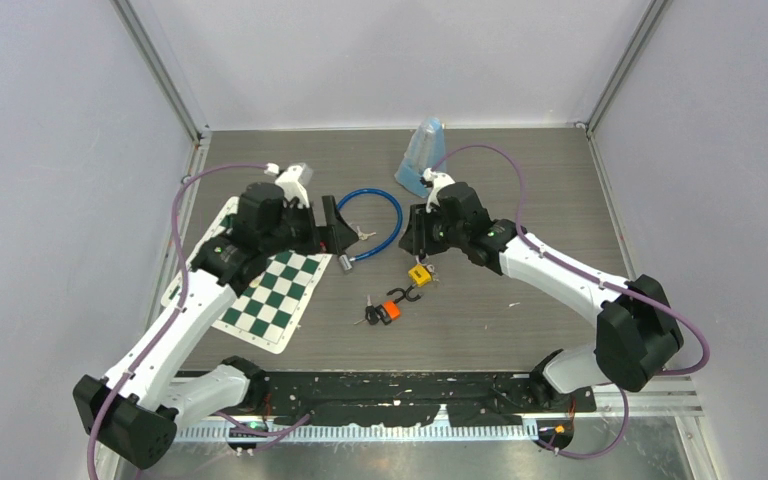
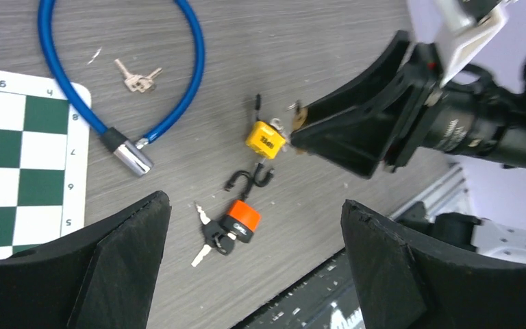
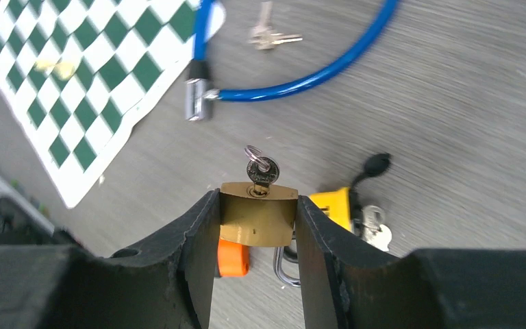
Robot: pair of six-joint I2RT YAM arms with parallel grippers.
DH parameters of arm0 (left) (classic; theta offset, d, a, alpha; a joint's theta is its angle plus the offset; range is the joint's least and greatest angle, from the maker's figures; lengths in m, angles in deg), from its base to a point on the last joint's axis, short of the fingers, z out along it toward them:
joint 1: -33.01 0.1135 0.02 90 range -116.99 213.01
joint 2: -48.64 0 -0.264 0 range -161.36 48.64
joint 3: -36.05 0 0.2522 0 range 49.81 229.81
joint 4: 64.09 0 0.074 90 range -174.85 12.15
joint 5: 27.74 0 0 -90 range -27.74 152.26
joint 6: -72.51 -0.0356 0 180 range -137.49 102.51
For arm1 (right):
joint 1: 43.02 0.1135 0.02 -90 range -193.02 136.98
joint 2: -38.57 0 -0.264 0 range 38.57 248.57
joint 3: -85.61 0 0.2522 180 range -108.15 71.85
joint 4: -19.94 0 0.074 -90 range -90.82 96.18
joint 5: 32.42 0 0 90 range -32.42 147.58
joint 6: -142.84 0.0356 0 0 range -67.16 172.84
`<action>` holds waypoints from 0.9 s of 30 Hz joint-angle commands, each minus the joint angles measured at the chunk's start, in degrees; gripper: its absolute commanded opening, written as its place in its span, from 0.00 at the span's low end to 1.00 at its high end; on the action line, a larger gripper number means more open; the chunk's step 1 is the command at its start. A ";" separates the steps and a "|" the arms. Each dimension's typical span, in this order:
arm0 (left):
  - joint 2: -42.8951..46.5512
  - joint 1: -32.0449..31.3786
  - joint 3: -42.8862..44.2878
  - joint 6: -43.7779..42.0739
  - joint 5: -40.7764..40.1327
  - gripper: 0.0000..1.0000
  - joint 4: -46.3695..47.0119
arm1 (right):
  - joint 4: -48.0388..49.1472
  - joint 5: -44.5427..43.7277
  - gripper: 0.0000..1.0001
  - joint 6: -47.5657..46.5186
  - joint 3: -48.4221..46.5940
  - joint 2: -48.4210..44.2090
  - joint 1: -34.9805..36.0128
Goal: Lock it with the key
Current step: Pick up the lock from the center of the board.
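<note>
Right claw [image 3: 258,205]: narrow, clamped on brass padlock [image 3: 257,223], lower centre of right wrist view. Small silver key [image 3: 261,173] sits in padlock's keyhole, ring on top.
Left claw [image 2: 255,205]: wide, holding nothing, above dark wood-grain desk [image 2: 329,41].
Yellow padlock [image 2: 266,139], frame centre: black print too small to read.
Orange padlock [image 2: 240,218] with black-headed keys [image 2: 212,236] just below it.
Green-white chessboard mat [image 2: 14,171], left edge: border numerals 8, 7, 5 legible.
Blue cable lock [image 2: 185,68], upper left.
</note>
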 commanded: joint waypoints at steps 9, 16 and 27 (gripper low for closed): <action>-4.47 0.49 6.22 3.17 17.07 0.80 -10.51 | 5.82 12.94 0.24 -25.05 -4.37 -5.96 7.16; -6.02 0.49 2.13 6.09 24.07 0.77 -5.92 | 6.87 13.88 0.24 -27.81 -4.55 -6.10 8.87; -7.24 0.49 -2.13 9.94 24.04 0.71 -1.94 | 5.40 13.17 0.24 -30.71 -6.25 -5.25 11.59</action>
